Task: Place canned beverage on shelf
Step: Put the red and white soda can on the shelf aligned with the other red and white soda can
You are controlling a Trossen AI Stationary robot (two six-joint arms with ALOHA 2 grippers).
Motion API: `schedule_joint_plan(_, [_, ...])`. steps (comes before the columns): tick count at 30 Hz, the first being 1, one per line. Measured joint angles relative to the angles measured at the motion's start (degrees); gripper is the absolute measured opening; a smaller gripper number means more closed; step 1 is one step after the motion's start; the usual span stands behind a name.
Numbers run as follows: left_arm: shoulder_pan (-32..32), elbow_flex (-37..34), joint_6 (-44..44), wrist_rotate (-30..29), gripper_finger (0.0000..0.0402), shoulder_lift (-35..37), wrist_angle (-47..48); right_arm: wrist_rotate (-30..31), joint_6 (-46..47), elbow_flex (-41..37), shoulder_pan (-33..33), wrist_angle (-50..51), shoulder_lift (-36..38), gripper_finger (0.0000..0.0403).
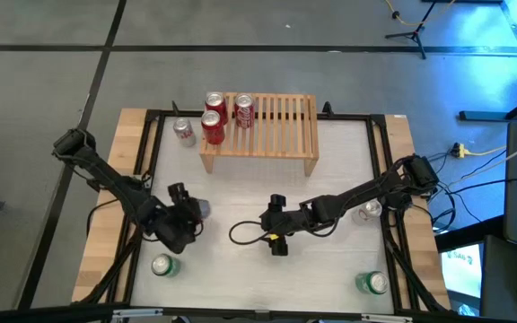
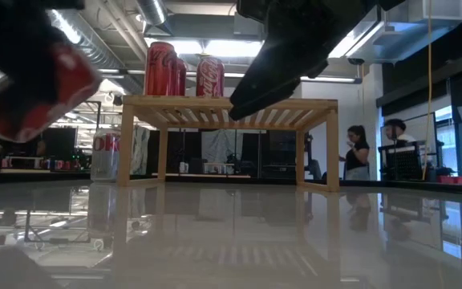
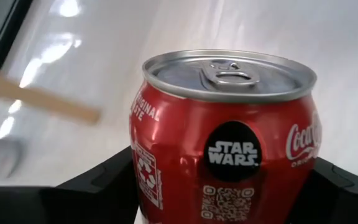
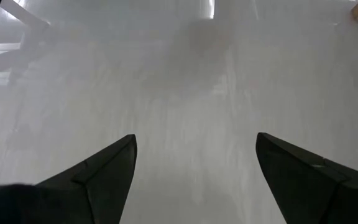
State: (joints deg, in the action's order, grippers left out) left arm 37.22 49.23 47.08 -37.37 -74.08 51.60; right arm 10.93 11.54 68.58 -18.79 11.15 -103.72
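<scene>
The pale wooden shelf (image 1: 276, 126) stands at the table's far side, also in the low view (image 2: 227, 104). Three red cans (image 1: 215, 106) stand on its left part. Another can (image 1: 183, 132) stands on the table to the shelf's left. My left gripper (image 1: 194, 211) is at the table's left middle, shut on a red Coca-Cola can (image 3: 229, 137). That can also shows in the low view (image 2: 38, 88). My right gripper (image 1: 276, 235) is open and empty over the middle of the table; its fingers stand wide apart in its wrist view (image 4: 194, 180). My left gripper pinches the red can's lower body (image 3: 166, 186) between its two fingers (image 3: 98, 183), one on each side of the can. The can's silver top (image 3: 229, 74) points away from the wrist. In the low view the can is tilted and lifted clear of the table.
Two green cans stand near the front edge, at the left (image 1: 164, 266) and at the right (image 1: 372, 283). A silver can (image 1: 367, 212) is by the right arm. The shelf's right part (image 1: 294, 121) is bare slats. People stand in the room behind (image 2: 358, 156).
</scene>
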Motion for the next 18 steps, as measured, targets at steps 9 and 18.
schedule_joint_plan(9, [-0.01,-6.95,-11.34,-8.04,0.0283,-0.04,-30.5,-0.01,-1.5,0.02,0.0,1.13,0.0,0.0326])
schedule_joint_plan(18, [-2.19,-20.42,-22.92,-6.73,0.0284,-0.09,-67.04,-0.03,-1.5,-1.05,0.0,-0.3,0.0,0.0326])
